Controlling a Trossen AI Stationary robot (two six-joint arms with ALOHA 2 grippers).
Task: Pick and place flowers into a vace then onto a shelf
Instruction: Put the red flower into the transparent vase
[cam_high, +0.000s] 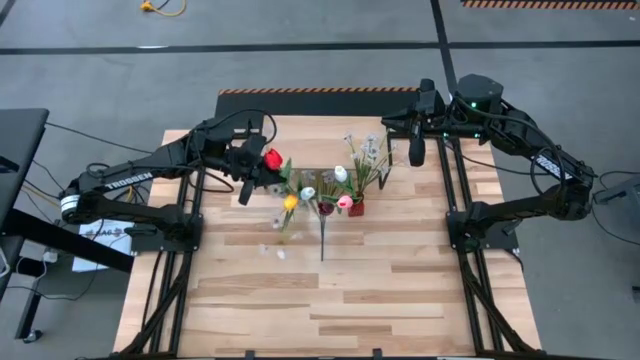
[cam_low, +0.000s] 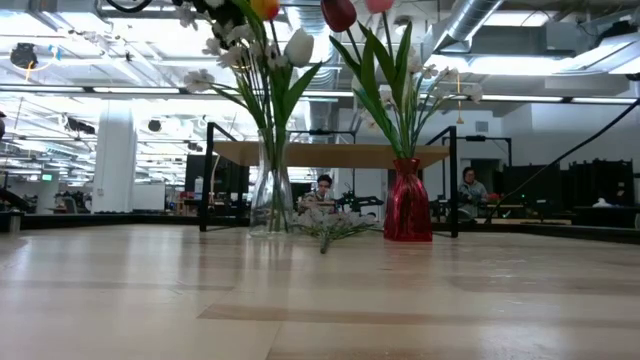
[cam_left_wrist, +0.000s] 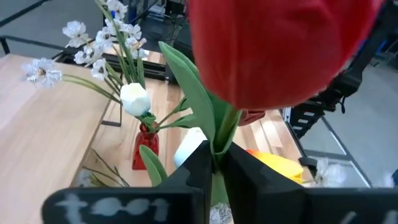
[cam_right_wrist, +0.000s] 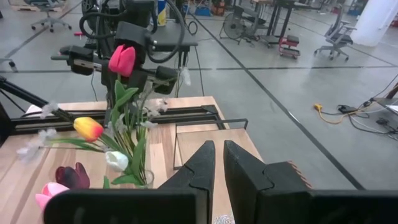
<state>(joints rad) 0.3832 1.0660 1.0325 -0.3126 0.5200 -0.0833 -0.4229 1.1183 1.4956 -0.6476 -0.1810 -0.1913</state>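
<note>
Stems lie loose on the table (cam_low: 320, 300) in front of the red vase (cam_low: 407, 214), which holds tulips and white sprays. Just beside it, the clear vase (cam_low: 271, 200) holds more flowers. Above that clear vase, the left gripper (cam_left_wrist: 217, 163) is clamped on a red tulip (cam_high: 271, 158). Behind both vases stands the shelf (cam_low: 330, 153). Beyond the red vase, the right gripper (cam_right_wrist: 219, 163) hangs, fingers together, empty.

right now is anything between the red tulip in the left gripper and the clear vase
No solid obstacle shows. The left gripper is shut on the red tulip, beside the clear vase. Only the flowers already in that vase crowd its mouth.
</note>
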